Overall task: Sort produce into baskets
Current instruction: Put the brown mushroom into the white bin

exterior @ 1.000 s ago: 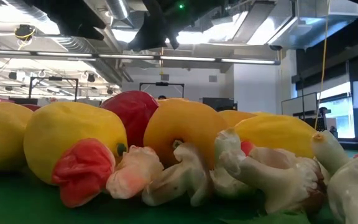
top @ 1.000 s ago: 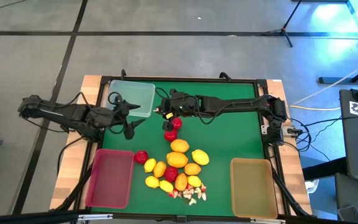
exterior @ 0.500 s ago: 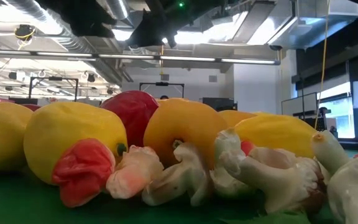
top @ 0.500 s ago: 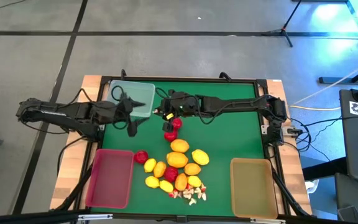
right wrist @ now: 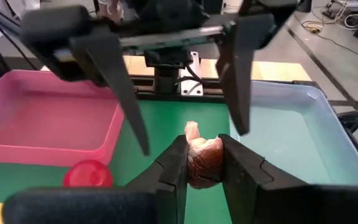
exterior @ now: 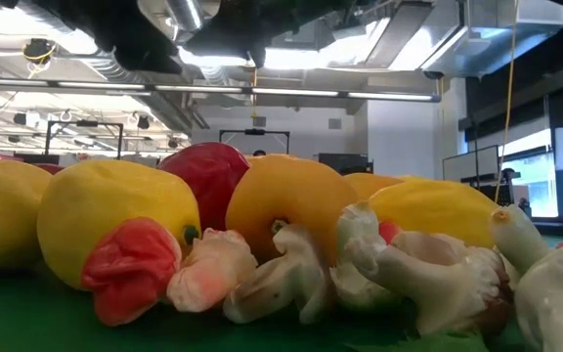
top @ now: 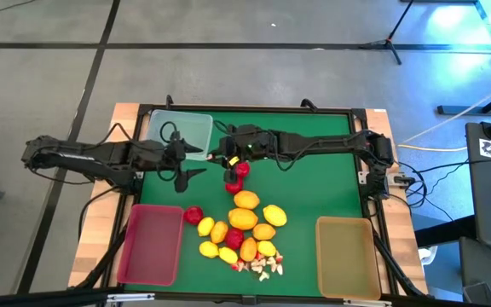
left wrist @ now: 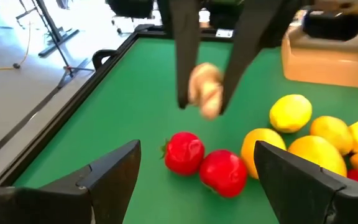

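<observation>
My right gripper [top: 226, 156] reaches in from the table's right and is shut on a small pale mushroom-like bit [right wrist: 202, 160], held above the green mat beside the clear basket [top: 181, 135]. My left gripper [top: 187, 170] faces it from the left, open, with nothing between its fingers [right wrist: 114, 81]. Two red strawberries [top: 236, 176] lie on the mat below the right gripper. A heap of lemons, strawberries and tiny bits [top: 241, 232] lies near the front, between the pink basket [top: 152, 243] and the tan basket [top: 346, 256]. My right gripper pinches the pale bit [left wrist: 205, 92] between its two fingers, near their free ends. The fingers come from the table's right side, slanting a little downward. The bit is lifted clear of the mat, and its pale end [right wrist: 192, 130] sticks out past the fingertips.
The wooden table rim [top: 126, 115] frames the green mat. Bare mat [top: 322, 183] lies right of the strawberries. In the low view, lemons [exterior: 115, 230] and mushroom-like bits [exterior: 291, 279] fill the foreground.
My left gripper has shifted a little toward the table's right and turned to face the right gripper, still open. My right gripper has moved a little toward the left gripper with the bit.
</observation>
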Controlling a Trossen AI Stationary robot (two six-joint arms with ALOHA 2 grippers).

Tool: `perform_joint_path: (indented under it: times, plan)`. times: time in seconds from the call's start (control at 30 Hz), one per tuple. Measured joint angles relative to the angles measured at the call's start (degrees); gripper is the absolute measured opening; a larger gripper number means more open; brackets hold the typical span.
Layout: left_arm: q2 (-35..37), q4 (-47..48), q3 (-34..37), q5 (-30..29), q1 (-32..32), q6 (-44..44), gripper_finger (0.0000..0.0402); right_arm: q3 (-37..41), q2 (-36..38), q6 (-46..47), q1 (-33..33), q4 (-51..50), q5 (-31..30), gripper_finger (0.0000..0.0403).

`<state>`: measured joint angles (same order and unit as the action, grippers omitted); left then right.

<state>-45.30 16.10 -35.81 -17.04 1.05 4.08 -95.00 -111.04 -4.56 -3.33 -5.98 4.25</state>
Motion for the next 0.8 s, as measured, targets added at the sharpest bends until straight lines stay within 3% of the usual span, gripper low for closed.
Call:
perform_joint_path:
  times: [0.33,0.6,0.8]
  plan:
    - [0.02,5.77,0.94,-1.09,-1.18,-1.42,0.031,0.02,-1.45,-0.24,-0.07,-14.18,-0.68,0.0079]
    - [0.02,9.5,0.94,-1.18,-2.3,-1.32,0.031,0.04,-9.58,1.33,-0.02,-7.48,1.53,0.0084]
    - [0.01,12.89,0.96,-0.67,-2.3,-1.22,0.031,0.11,-11.17,1.81,-0.05,-5.62,1.79,0.0147]
